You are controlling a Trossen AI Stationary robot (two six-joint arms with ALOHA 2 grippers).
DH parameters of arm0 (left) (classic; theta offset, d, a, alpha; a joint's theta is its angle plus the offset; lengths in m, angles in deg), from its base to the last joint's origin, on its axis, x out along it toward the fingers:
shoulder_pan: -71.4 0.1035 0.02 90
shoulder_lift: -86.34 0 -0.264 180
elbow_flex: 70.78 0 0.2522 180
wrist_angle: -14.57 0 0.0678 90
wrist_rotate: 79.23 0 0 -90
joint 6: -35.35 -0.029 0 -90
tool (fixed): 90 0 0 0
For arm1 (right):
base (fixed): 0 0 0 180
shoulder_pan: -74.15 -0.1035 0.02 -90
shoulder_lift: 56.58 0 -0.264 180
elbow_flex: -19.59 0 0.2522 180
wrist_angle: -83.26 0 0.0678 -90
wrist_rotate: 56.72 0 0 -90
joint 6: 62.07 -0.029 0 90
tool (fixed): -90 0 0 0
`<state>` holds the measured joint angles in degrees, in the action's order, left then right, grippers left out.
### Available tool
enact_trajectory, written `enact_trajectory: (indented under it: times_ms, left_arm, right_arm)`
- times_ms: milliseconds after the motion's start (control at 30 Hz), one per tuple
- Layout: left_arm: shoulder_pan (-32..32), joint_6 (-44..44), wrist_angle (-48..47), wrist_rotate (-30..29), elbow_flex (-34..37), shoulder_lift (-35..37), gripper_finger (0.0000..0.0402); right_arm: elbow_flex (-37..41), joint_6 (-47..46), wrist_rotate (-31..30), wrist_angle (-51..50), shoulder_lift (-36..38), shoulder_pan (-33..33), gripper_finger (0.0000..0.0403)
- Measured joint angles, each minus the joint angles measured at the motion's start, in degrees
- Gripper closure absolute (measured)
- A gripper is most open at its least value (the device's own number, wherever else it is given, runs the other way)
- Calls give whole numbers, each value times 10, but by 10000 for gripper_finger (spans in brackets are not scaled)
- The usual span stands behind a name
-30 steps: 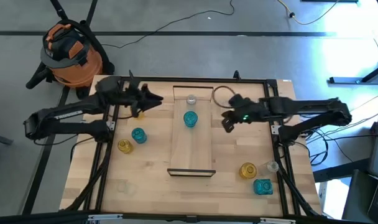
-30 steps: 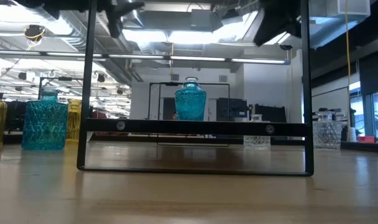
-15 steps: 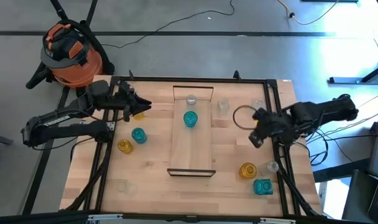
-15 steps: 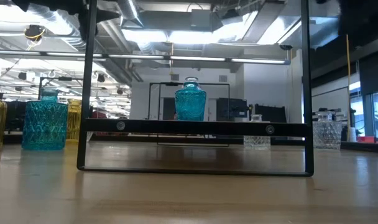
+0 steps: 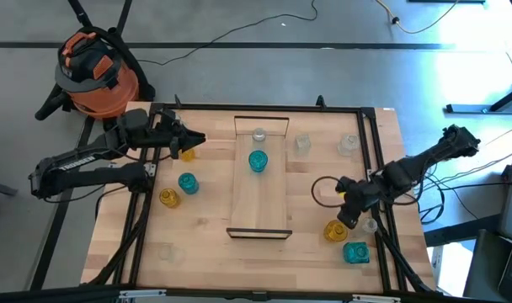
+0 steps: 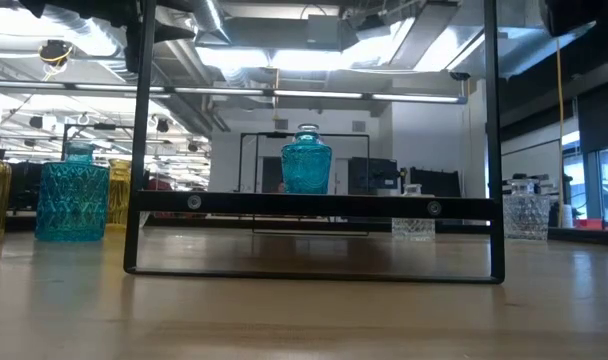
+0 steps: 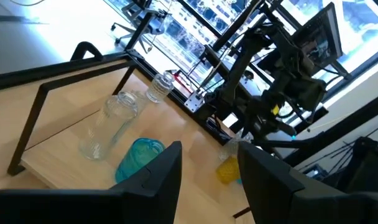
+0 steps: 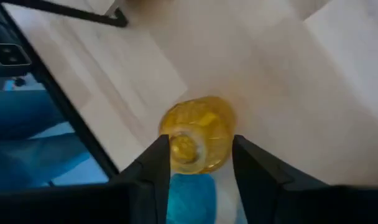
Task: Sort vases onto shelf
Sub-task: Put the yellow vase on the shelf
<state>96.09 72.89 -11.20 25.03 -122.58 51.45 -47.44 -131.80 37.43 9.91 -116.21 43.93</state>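
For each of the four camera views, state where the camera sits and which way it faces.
High: overhead, straight down; both arms, pale wood shelf.
Low: tabletop height, level across; teal glass vase on shelf.
Left wrist: over open left gripper, toward shelf.
Right wrist: down past open right gripper onto amber glass vase.
Shared: teal vase, high and low.

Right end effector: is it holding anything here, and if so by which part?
Nothing is held. The right end effector is open, its fingers either side of the amber vase from above, not closed on it. The left end effector is empty too.

Orange shop vacuum (image 5: 94,74) — cable (image 5: 239,32) on floor.
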Motion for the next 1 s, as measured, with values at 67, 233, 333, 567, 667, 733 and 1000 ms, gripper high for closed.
enact_trajectory:
  times_ms: [67,233,333,567,667,733,1000]
  left_arm:
    - [0,4,0,-1,0,0,253]
    - [0,5,0,-17,0,0,253]
    - [0,5,0,-18,0,0,253]
    - [0,11,0,-18,0,0,253]
    - [0,14,0,-18,0,0,253]
    - [0,15,0,-18,0,0,253]
    - [0,22,-1,-18,0,-1,253]
  right_arm:
    - [2,-10,0,7,-8,-16,261]
    - [4,-23,2,5,-47,-56,276]
    - [4,-24,14,16,-75,-73,291]
    - [2,-23,14,31,-139,-84,302]
    - [1,-21,6,36,-159,-84,302]
    - [1,-21,-5,42,-169,-84,302]
    - [2,-24,-50,67,-202,-77,305]
